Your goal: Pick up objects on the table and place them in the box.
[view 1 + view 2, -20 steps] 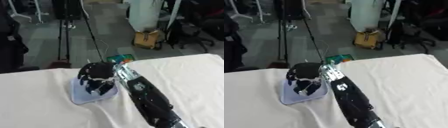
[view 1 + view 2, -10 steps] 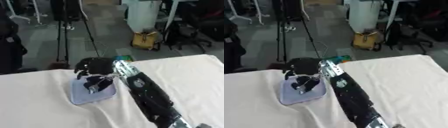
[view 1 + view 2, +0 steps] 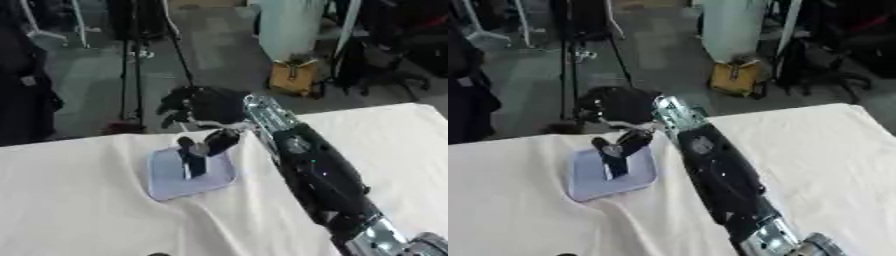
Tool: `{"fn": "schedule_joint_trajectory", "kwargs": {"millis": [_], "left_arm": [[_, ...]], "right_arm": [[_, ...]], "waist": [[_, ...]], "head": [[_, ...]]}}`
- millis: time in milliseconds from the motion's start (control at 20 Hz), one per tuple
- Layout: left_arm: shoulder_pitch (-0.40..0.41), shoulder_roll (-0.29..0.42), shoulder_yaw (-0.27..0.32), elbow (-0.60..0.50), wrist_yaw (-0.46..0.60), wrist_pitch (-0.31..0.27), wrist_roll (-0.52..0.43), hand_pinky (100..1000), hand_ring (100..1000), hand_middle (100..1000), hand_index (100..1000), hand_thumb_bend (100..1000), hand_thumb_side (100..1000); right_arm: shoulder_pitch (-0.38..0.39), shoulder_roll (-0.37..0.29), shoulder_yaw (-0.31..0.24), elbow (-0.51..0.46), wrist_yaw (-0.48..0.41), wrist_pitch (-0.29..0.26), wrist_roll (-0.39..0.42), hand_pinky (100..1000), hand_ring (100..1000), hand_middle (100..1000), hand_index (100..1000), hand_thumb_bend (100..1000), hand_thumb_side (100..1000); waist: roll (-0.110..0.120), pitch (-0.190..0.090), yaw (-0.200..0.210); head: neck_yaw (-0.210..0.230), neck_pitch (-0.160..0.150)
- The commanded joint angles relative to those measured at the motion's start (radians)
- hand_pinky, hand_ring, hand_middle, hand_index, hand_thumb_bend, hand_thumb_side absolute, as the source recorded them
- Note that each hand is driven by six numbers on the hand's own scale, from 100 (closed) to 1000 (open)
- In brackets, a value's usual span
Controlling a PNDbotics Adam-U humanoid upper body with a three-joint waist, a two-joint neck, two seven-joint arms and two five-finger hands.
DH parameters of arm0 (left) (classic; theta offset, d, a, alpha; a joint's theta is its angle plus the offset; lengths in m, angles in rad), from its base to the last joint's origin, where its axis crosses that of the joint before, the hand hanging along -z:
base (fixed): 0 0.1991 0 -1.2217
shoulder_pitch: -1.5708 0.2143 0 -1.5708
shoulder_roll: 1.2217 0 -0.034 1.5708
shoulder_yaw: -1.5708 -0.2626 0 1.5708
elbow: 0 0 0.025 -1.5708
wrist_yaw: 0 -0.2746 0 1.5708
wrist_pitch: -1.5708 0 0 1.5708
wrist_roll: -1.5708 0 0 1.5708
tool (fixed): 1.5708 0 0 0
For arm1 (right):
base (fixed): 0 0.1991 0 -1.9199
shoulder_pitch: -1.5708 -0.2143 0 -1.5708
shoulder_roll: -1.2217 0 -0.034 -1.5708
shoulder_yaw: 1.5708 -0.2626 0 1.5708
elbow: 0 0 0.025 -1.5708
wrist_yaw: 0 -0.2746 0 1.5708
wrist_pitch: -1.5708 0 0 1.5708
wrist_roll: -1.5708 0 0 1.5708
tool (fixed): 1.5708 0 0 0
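My right arm (image 3: 319, 180) runs from the lower right up across the white table to the far edge. Its black hand (image 3: 199, 106) hangs above the far side of a pale blue shallow box (image 3: 171, 181), which lies on the cloth left of centre. A dark slim thing (image 3: 190, 159) reaches from under the hand down into the box, standing nearly upright. Whether the hand holds it is unclear. No left hand shows in either view.
The white cloth (image 3: 79, 210) is wrinkled around the box. A small dark shape (image 3: 157, 254) shows at the bottom edge. Beyond the table's far edge are a tripod (image 3: 131, 55), a yellow bag (image 3: 296, 76) on the floor and office chairs (image 3: 394, 55).
My right hand has risen from the pale blue box. The green object seen near the wrist before no longer shows.
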Motion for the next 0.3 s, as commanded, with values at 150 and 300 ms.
{"fn": "schedule_joint_trajectory", "kwargs": {"millis": [150,300], "left_arm": [[0.005,0.023,0.013,-0.014,-0.012,0.005,0.001,992,1000,1000,905,100,986],[0.006,0.024,0.014,-0.014,-0.017,0.005,0.002,987,1000,1000,907,100,977]], "right_arm": [[0.042,-0.061,0.018,-0.187,-0.171,0.014,0.056,948,946,889,948,100,513],[0.092,-0.082,0.036,-0.293,-0.288,0.065,0.116,936,936,899,974,100,574]], "waist": [[0.006,-0.050,-0.013],[0.009,-0.062,-0.022]], "head": [[0.064,0.055],[0.083,0.074]]}}
